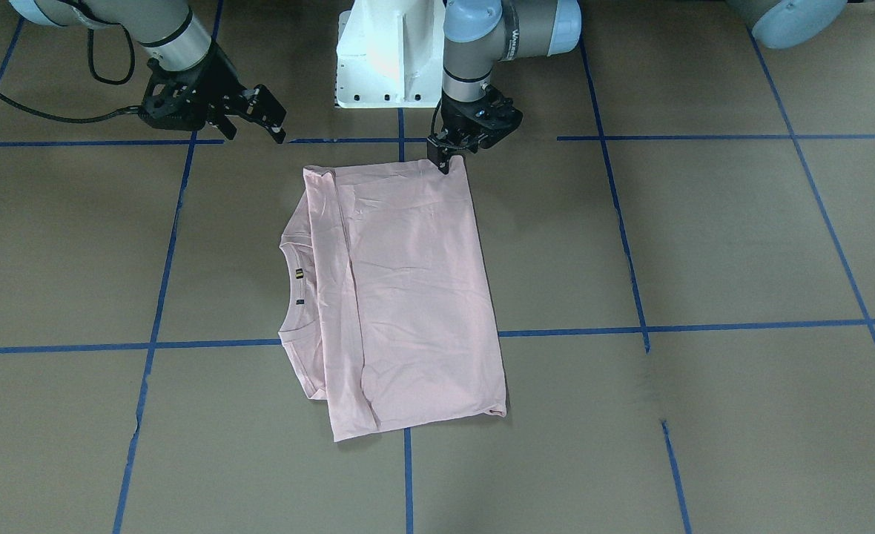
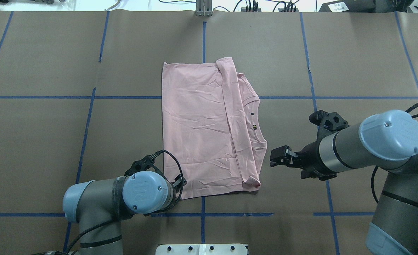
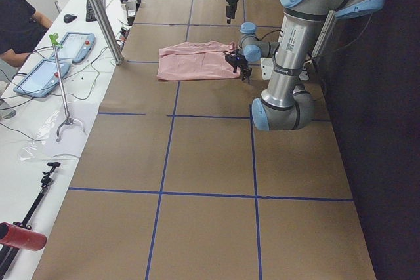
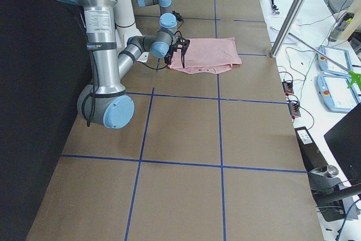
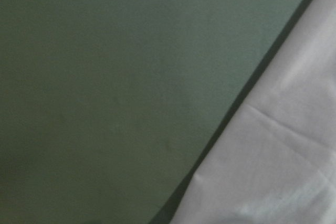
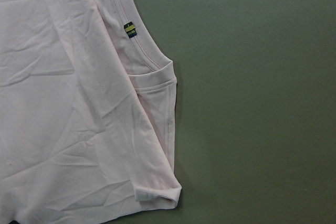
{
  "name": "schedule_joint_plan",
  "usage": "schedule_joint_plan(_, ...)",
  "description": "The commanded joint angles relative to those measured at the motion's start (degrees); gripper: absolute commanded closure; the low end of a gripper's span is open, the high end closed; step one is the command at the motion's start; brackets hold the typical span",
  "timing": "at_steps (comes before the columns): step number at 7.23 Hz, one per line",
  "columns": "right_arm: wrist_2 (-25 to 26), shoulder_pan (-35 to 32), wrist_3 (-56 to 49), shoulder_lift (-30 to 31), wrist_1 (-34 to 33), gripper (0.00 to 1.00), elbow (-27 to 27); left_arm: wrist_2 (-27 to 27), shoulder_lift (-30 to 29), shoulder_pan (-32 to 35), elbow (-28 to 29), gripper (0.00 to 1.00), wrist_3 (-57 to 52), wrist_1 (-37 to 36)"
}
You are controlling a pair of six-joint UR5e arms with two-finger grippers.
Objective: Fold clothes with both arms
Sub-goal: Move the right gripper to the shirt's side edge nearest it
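Note:
The pale pink T-shirt (image 1: 415, 297) (image 2: 202, 134) lies flat on the brown paper with its sides folded in and its plain front up. Its collar with a small tag (image 6: 129, 29) points toward my right arm's side. My left gripper (image 1: 445, 162) is down at the shirt's near hem corner, touching the cloth. My own wrist hides its fingers from overhead, and its wrist view shows only a blurred shirt edge (image 5: 278, 171). My right gripper (image 1: 255, 135) (image 2: 273, 159) hovers open and empty, just beside the near shoulder corner and clear of the cloth.
The white pedestal base (image 1: 385, 59) stands right behind the shirt. Blue tape lines (image 2: 88, 141) grid the paper-covered table. In the exterior left view, a desk beside the table holds tablets (image 3: 72, 44), cables and a metal post (image 3: 98, 11), and a person (image 3: 16, 18) sits there.

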State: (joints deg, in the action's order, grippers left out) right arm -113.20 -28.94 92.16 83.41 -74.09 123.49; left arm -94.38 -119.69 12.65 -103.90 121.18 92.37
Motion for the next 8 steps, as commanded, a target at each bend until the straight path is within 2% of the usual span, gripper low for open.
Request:
schedule_joint_plan(1,-0.1,-0.2,0.0,0.0,0.0,0.0,0.0,0.1,0.1,-0.2,-0.3,0.97,-0.7,-0.3)
schedule_joint_plan(3,-0.1,-0.2,0.0,0.0,0.0,0.0,0.0,-0.1,-0.1,-0.3,-1.0,1.0,-1.2,-1.2)
schedule_joint_plan(5,0.0,0.0,0.8,-0.1,-0.3,0.0,-0.8,-0.2,0.0,0.2,-4.6,1.0,-4.5,-3.1)
schedule_joint_plan(8,0.1,0.4,12.0,-7.5,-1.1,0.0,-10.5,-0.3,0.0,0.9,-6.8,1.0,-6.3,-4.5)
